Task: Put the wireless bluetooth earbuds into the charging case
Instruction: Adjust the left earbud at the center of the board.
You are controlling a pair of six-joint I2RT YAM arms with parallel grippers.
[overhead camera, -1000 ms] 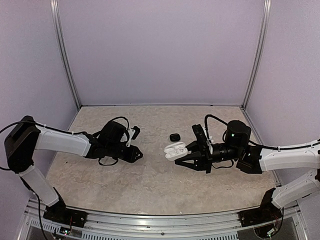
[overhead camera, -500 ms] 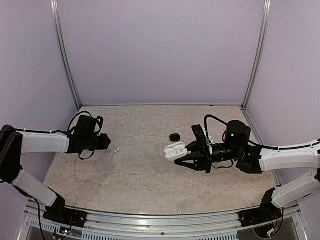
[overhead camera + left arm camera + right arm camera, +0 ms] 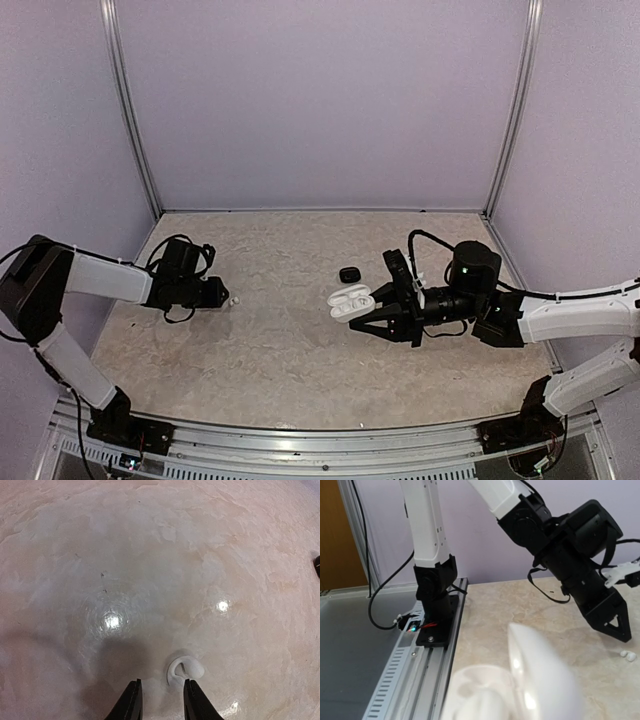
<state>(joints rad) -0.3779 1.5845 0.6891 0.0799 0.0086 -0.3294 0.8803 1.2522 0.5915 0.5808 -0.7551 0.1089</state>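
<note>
parted and empty at left end effector (image 3: 161,687), low over bench (image 3: 150,555), with white earbud (image 3: 185,671) just ahead of one fingertip, off centre. clenched on open charging case (image 3: 351,301) at right end effector (image 3: 366,312). recommend shifting sideways to straddle earbud, then closing gently.

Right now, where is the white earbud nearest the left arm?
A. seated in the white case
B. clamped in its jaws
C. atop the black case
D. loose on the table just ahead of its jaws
D: the left wrist view shows the white earbud lying on the table just past the parted left jaws, ungripped.
</note>
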